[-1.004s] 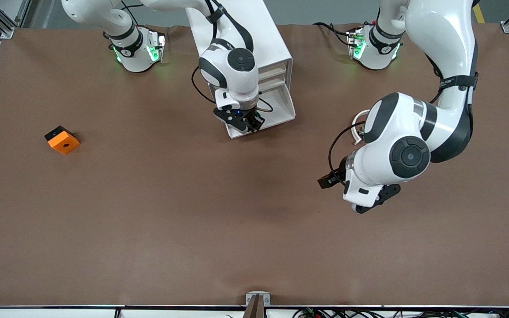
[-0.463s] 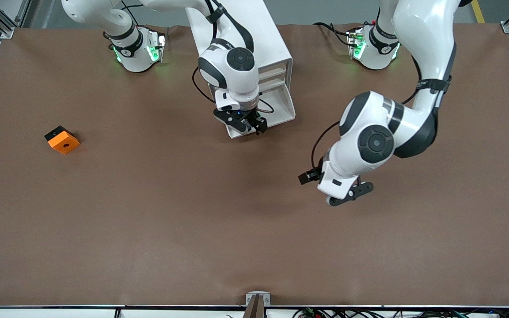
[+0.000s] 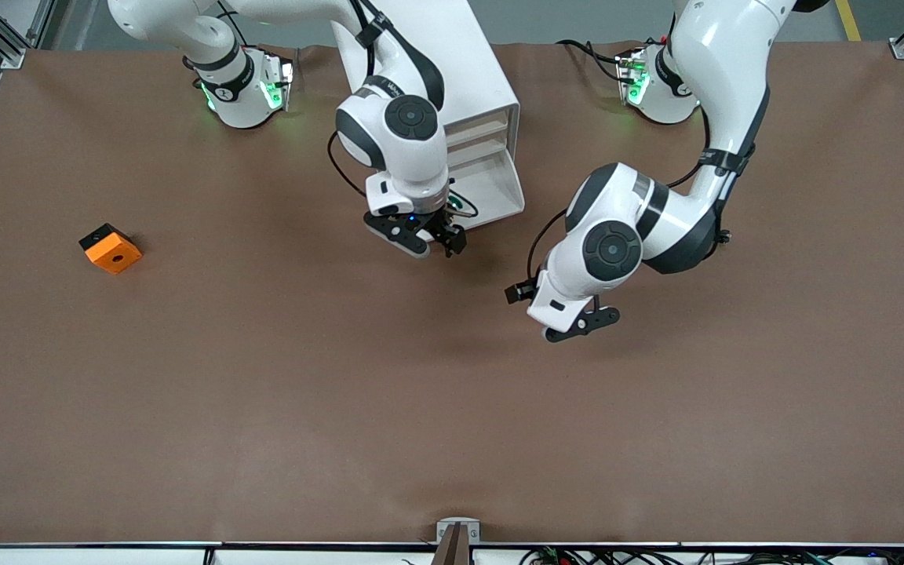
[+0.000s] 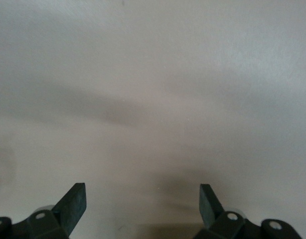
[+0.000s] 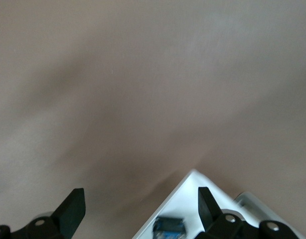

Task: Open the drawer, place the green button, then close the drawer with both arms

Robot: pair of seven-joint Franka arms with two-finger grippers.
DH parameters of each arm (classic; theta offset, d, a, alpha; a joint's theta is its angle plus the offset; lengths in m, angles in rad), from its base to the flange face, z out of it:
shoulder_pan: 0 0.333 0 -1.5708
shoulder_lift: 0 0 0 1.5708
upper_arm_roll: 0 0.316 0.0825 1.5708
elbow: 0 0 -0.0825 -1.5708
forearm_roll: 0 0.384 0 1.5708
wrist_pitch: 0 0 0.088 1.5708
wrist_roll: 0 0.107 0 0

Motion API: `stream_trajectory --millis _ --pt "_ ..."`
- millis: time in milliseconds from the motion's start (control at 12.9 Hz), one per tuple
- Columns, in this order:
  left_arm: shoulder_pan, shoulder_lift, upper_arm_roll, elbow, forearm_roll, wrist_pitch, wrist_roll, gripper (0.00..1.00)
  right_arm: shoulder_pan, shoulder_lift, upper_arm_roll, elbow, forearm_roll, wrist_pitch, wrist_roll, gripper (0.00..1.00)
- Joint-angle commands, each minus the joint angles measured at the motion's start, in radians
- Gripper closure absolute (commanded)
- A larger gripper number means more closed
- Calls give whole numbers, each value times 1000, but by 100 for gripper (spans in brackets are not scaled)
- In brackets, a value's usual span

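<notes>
Right end effector (image 3: pixel 430 239) hangs over the front lip of the open bottom drawer (image 3: pixel 491 196) of the white cabinet (image 3: pixel 452 55), which stands at the bench's edge between the two arm bases. We see its fingers (image 5: pixel 73 209) spread wide with nothing between them. In the right wrist view we make out a small dark blue part, which we take for the button (image 5: pixel 169 226), lying inside the drawer near its front corner; its green cap is not visible to us.

Left end effector (image 3: pixel 570 326) hovers over bare bench (image 3: pixel 342 408) toward the left arm's end of the drawer, its fingers (image 4: pixel 73 204) likewise fully apart and empty.

We also note an orange cube (image 3: pixel 111 248) with a hole lying well apart, toward the right arm's end of the bench.
</notes>
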Motion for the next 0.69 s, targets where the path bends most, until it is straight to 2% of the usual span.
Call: stream_trajectory --millis 0,309,463,618 --pt "-30 29 -3 -7 0 26 -4 0 -106 5 15 100 -8 -126 -180 0" --pt "-101 94 -3 -1 -8 79 -62 0 -284 -11 15 149 -5 -219 -518 0" --pt "-119 114 -4 -1 -89 87 -71 0 -353 -26 13 163 -6 -278 -648 0" --pt "-152 120 -3 -3 -121 87 -76 0 -428 -46 13 162 -11 -293 -763 0"
